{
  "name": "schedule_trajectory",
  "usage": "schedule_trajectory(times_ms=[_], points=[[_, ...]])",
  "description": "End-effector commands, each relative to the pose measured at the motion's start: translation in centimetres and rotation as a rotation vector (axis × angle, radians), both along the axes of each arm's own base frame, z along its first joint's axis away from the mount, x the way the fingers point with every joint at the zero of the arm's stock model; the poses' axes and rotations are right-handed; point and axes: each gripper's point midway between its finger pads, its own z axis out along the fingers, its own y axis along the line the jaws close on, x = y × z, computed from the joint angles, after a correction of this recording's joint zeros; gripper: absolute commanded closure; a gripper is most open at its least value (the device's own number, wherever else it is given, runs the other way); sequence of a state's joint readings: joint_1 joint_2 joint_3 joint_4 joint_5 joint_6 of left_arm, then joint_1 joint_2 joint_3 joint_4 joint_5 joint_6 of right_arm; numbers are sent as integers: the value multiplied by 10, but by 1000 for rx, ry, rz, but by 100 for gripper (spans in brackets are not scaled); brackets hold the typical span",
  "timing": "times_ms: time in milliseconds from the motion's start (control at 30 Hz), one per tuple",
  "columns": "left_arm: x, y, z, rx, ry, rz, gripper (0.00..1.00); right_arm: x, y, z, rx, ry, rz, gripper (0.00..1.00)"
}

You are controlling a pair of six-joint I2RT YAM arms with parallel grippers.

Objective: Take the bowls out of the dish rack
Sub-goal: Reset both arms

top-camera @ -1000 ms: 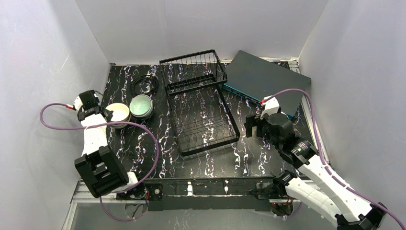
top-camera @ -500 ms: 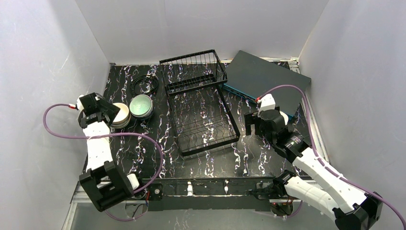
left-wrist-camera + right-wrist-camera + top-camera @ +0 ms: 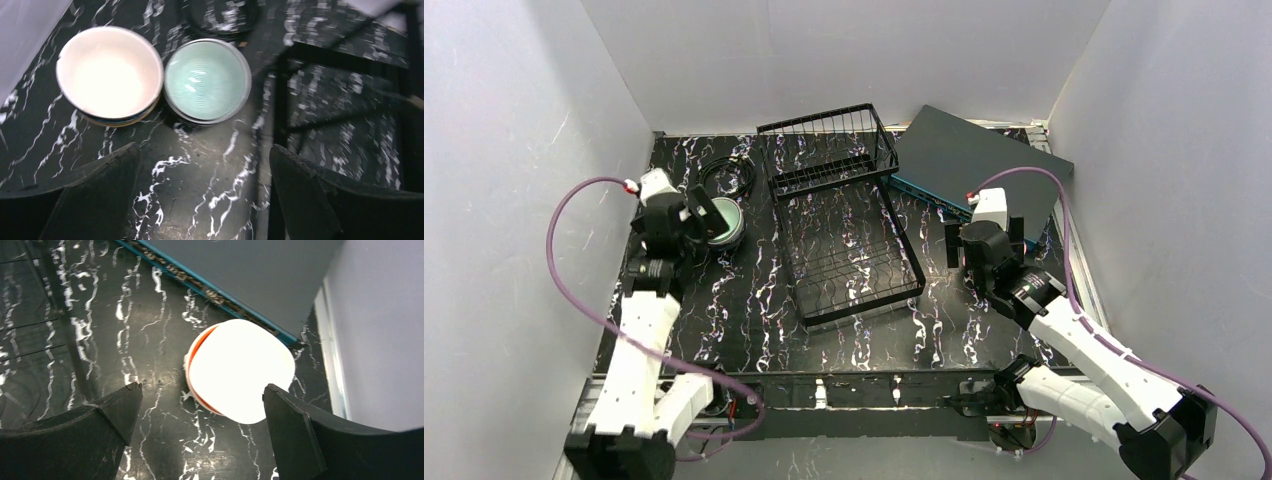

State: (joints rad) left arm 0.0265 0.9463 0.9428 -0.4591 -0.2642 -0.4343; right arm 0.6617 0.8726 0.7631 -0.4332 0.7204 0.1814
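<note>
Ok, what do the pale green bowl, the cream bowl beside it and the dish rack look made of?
Pale green bowl: probably glazed ceramic, glossy highlights over fine concentric ridges. Cream bowl: likely ceramic too, smooth, but glare washes it out. Dish rack: thin black wire, seemingly coated metal, matte.

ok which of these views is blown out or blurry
Right wrist: the bowl is blown out to flat white, only an orange edge showing on its left. Left wrist: motion blur smears the dish rack on the right, and the cream bowl is washed out inside; the pale green bowl shows its ridges. Top external: evenly lit and sharp except for the motion-blurred left arm.
</note>
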Motion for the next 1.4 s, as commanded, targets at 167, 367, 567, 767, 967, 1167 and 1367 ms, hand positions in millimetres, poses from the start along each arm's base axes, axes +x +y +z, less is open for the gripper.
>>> schedule_trajectory(times_ms=[167, 367, 567, 767, 967, 1167, 1367], points=[[-66, -30, 61, 143, -297, -183, 2, -3, -47, 36, -18, -166, -238, 1], [-105, -30, 69, 137, -343, -238, 2, -24, -70, 54, 39, -257, -295, 1], [-143, -22, 84, 178, -381, -264, 2, -55, -95, 75, 157, -383, -313, 1], [-164, -9, 86, 165, -436, -200, 2, -79, -111, 86, 302, -534, -296, 1], [-169, -1, 72, 159, -444, -158, 2, -92, -121, 85, 343, -571, -310, 1], [-162, -6, 41, 124, -431, -160, 2, -92, -123, 80, 339, -570, -320, 1], [-155, -14, 41, 112, -450, -199, 2, -91, -123, 76, 323, -562, -321, 1]])
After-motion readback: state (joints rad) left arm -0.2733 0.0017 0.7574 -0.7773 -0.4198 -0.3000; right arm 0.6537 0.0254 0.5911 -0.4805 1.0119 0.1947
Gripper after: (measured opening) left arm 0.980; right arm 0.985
